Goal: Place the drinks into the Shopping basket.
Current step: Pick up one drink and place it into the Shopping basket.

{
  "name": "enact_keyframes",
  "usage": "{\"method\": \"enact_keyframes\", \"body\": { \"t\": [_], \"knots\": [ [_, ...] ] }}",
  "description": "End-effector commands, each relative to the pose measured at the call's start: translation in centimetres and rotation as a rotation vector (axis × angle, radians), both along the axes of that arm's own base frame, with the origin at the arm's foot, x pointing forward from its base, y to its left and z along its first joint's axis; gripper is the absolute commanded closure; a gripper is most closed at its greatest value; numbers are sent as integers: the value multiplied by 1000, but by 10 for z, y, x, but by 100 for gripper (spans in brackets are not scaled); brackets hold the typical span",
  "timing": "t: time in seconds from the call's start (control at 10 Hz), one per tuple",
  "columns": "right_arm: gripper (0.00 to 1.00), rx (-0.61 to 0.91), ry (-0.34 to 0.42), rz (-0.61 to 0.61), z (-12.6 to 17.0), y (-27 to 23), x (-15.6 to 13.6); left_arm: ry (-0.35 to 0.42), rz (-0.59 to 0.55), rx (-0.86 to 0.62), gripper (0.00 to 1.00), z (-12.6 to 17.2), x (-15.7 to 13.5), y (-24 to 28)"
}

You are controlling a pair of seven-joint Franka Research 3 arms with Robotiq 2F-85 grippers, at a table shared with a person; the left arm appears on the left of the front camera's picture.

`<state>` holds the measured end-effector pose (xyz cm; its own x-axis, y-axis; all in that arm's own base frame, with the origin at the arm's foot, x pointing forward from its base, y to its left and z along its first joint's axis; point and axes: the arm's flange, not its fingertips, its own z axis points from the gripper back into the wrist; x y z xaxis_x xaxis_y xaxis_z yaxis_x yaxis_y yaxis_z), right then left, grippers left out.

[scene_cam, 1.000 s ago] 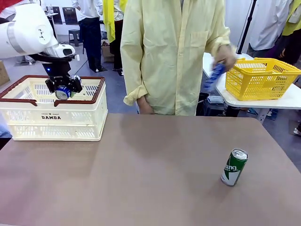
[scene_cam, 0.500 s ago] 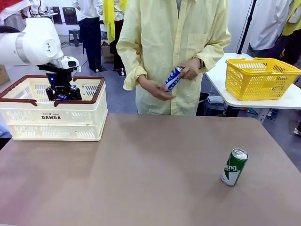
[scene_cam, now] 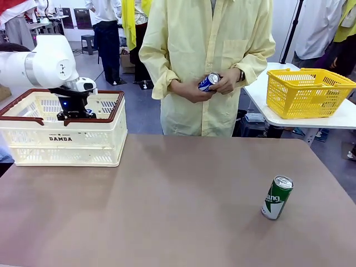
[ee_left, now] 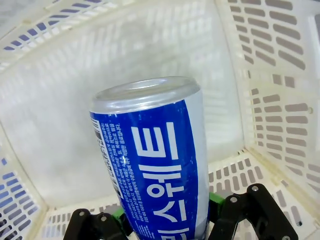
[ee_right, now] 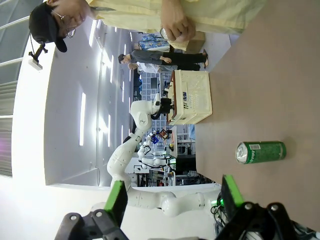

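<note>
I'm watching the left arm (scene_cam: 39, 64) at the upper left of the front frame: it's showing white rounded shells, a grey ring, tiny dark screw holes and a black wrist. The left gripper (ee_left: 167, 207) and right gripper (ee_right: 174, 197) are showing black knuckles, silver screws and green pads. The person (scene_cam: 206, 55) is wearing a pale yellow shirt with a chest pocket and cuffed sleeves, plus a dark wristwatch (scene_cam: 240, 75).

Shopping basket (scene_cam: 60, 138) side wall: "DAMDA", dark print. Green can (scene_cam: 276, 197): white letters, "ing" legible. Blue can (ee_left: 155, 175): large white Korean lettering, sideways; small print unreadable.
</note>
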<state>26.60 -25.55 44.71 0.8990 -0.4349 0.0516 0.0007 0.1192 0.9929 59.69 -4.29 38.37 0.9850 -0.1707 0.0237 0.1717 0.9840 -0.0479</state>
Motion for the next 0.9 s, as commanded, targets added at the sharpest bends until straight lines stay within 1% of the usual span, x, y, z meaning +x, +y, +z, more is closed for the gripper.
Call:
{"method": "enact_keyframes", "body": {
  "t": [0.0,0.1,0.3,0.5,0.7,0.8],
  "knots": [
    [0,11,1,0,4,0,0,-17,15,15,23,5,0,-1],
    [0,11,1,0,4,0,0,-17,16,16,0,5,-1,-1],
    [0,11,1,0,4,0,0,-17,17,18,0,6,-2,-1],
    [0,11,1,0,4,0,0,-34,13,16,0,15,-6,0],
    [0,11,1,0,4,0,0,-84,4,4,0,38,-19,2],
    [0,11,1,0,4,0,0,-115,0,-10,0,57,-31,4]
  ]
}}
